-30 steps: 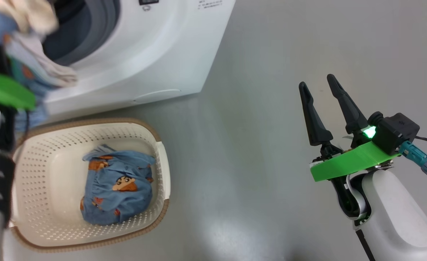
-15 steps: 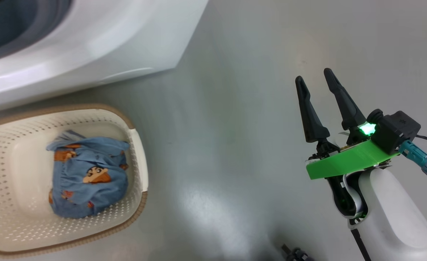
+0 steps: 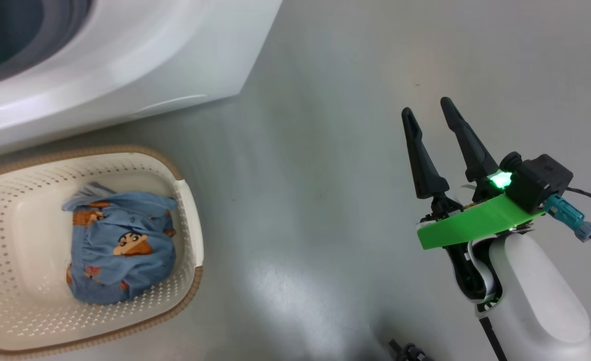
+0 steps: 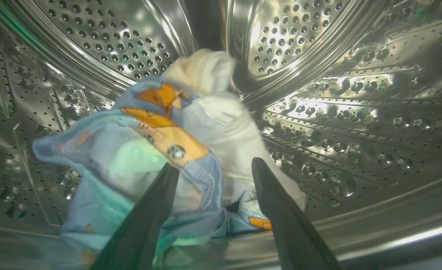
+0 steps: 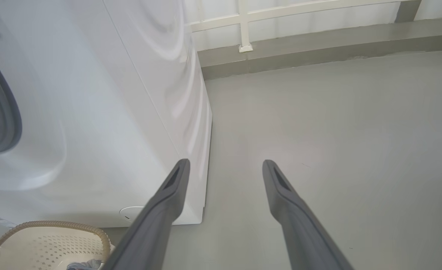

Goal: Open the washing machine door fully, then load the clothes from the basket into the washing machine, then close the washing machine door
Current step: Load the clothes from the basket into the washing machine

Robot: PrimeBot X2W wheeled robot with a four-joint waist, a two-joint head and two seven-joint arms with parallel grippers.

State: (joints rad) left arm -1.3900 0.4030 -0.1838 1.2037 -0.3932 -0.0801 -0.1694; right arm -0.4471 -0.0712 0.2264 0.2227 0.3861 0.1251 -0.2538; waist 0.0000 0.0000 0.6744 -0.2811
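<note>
Left hand [image 4: 215, 165], wide in the drum [image 4: 355, 112], could snag the clothes [image 4: 131, 150] between its fingers [image 4: 146, 217]; right hand [image 3: 426, 106] wide, empty.

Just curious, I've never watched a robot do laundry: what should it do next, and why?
Probably draw the left end effector back out of the drum: its fingers stand apart, the clothes bundle lies inside, and a blue piece waits in the basket.

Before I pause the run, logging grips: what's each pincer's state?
Left pincer: open, nothing gripped; light blue cartoon-print clothes lie before it in perforated steel drum.
Right pincer: open, empty.
</note>
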